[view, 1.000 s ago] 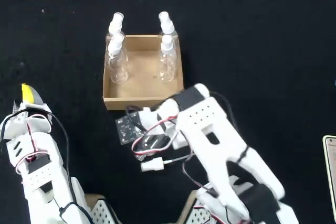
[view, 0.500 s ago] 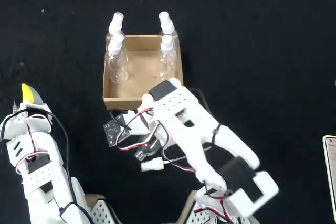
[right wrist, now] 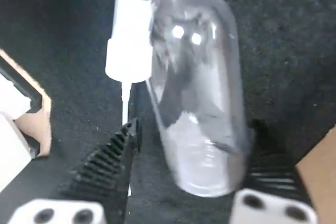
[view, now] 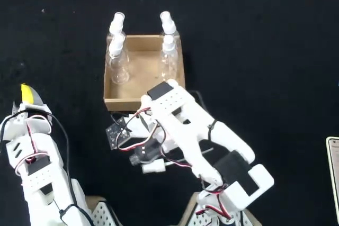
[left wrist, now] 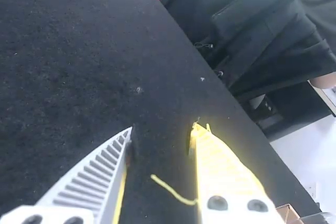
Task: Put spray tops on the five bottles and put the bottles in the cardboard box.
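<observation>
The cardboard box (view: pixel 144 99) stands at mid-table. Clear bottles with white spray tops stand in it: two near the middle (view: pixel 117 59) (view: pixel 168 59) and two at its far wall (view: pixel 116 25) (view: pixel 167 23). In front of the box my right gripper (view: pixel 142 152) hangs low and open over a clear bottle (right wrist: pixel 197 87) that lies on its side without a top. Its black fingers (right wrist: pixel 113 166) straddle the bottle's base with a gap on one side. A loose white spray top (view: pixel 154 167) (right wrist: pixel 128 40) lies beside the bottle. My left gripper (view: pixel 29 95) (left wrist: pixel 160 140) rests open at the near left, holding nothing.
The table is covered in black cloth (view: pixel 265 51). A white flat object (view: pixel 333 157) lies at the right edge. Cardboard pieces (view: pixel 98 207) sit at the arms' bases near the front edge. The right arm's wires (view: pixel 175 162) trail over the loose spray top.
The right arm has swung left and come down, so its gripper now sits over the lying bottle. The spray top and the left arm have not moved.
</observation>
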Tool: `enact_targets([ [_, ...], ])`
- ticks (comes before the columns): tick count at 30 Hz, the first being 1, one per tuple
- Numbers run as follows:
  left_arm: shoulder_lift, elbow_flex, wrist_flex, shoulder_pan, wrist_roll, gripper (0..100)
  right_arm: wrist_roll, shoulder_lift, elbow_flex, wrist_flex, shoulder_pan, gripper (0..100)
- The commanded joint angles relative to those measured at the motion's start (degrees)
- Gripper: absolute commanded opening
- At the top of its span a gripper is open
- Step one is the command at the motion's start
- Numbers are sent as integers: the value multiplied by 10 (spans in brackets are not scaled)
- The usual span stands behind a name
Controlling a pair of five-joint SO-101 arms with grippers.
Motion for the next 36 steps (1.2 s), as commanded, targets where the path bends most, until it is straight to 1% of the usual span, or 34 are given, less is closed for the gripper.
enact_targets([
  [1,1,-40,-12,-5,4,159,1,-6,-15,-15,7,198],
  [4,1,-40,-12,-5,4,159,-21,-6,-6,-36,40,194],
  [7,1,-40,-12,-5,4,159,-78,-10,-8,-66,79,194],
  [9,1,-40,-12,-5,4,159,-113,-28,-8,-68,94,194],
  [12,1,-40,-12,-5,4,159,-152,-73,-5,-19,102,191],
  [15,1,-40,-12,-5,4,159,-155,-124,-6,70,124,191],
  [17,1,-40,-12,-5,4,159,-154,-155,-7,114,157,191],
  [20,1,-40,-12,-5,4,159,-142,-194,-7,131,244,191],
  [24,1,-39,-12,-4,4,159,-85,-210,-7,126,408,191],
  [27,1,-39,-12,-4,4,159,-49,-210,-3,82,528,191],
  [30,1,-39,-12,-4,4,159,-19,-197,-3,23,631,191],
  [33,1,-39,-12,-4,4,159,-15,-158,-5,-35,708,191],
  [36,1,-39,-12,-4,4,159,-18,-106,-7,-85,766,191],
])
